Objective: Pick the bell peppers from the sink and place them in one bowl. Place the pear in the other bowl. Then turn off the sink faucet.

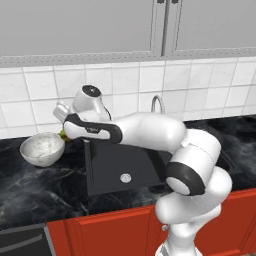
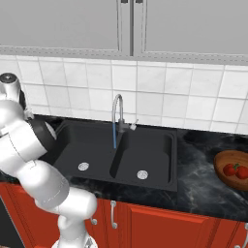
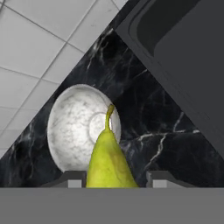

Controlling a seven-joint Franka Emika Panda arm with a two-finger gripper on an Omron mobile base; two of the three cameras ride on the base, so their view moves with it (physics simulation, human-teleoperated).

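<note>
While clenched in the end effector (image 3: 112, 180), the yellow-green pear (image 3: 108, 164) points its stem crosswise to the hand, with the white speckled bowl (image 3: 76, 131) beyond.

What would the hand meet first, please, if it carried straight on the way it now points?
Probably the wide white speckled bowl: the hand, shut on the yellow-green pear, points at its inside, though depth is unclear.

— Lighting? — Even and bright, flat render (no strong glare); soft shadow inside the sink (image 2: 116, 150).
— Focus? — Slightly soft throughout; the pear (image 3: 108, 164) looms large up close.
</note>
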